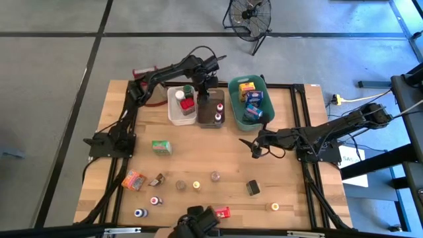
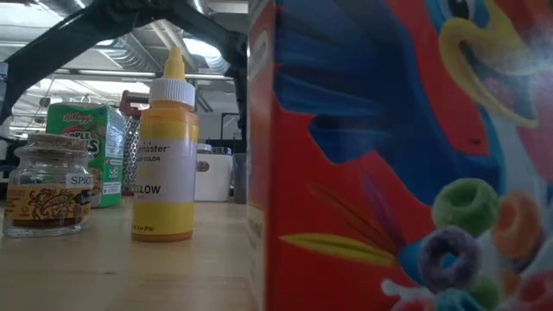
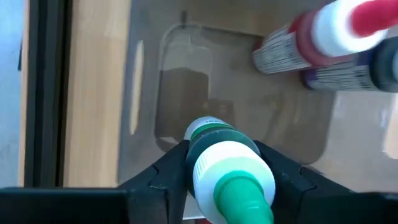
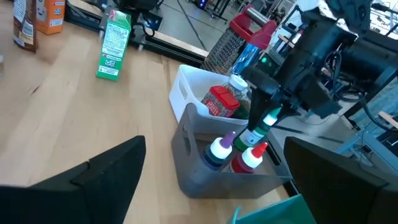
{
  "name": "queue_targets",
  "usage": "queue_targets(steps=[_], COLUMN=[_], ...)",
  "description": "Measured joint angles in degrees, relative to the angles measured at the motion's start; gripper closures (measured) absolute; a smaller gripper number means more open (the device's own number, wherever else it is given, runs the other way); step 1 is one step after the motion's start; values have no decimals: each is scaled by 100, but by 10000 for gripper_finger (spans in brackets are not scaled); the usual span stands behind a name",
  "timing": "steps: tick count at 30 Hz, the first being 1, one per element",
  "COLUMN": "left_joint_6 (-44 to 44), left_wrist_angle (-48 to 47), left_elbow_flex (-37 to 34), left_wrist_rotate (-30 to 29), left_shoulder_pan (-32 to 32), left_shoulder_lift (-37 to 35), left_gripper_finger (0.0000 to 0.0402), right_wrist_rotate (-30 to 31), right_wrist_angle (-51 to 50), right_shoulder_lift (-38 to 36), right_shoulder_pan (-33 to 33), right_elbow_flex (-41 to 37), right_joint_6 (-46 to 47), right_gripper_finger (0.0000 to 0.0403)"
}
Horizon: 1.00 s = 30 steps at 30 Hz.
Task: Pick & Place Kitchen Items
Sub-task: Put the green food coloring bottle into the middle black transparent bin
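The surface (image 1: 198, 165) carries three bins at upper centre: white (image 1: 173, 109), brown (image 1: 210, 122), teal (image 1: 235, 102). The left gripper (image 3: 227, 180) clamps a green-capped bottle (image 3: 231, 171) over the brown bin, where two bottles (image 4: 233, 155) stand; lowering and releasing looks next. The right gripper (image 1: 250, 145) waits centre-right, wide apart. About a dozen items (image 1: 160, 147) lie loose below.

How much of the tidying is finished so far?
Partly. The three bins already hold several items. The left claw is holding a green-capped bottle over the brown bin. The right claw waits open, and about a dozen items remain on the table.
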Motion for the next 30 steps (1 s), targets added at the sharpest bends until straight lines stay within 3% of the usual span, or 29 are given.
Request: queue_targets(steps=[12, 30], left_joint_6=[-278, -369], left_wrist_angle=[159, 910], left_elbow_flex=[-16, -696], left_wrist_rotate=[9, 120], left_shoulder_pan=[211, 224], left_shoulder_lift=[115, 76], left_gripper_finger=[253, 253], right_wrist_rotate=[-8, -307], right_wrist_angle=[-235, -452], right_shoulder_lift=[0, 0], right_shoulder_pan=[0, 9], right_elbow_flex=[0, 0], right_joint_6=[139, 414], right_gripper_finger=[17, 17])
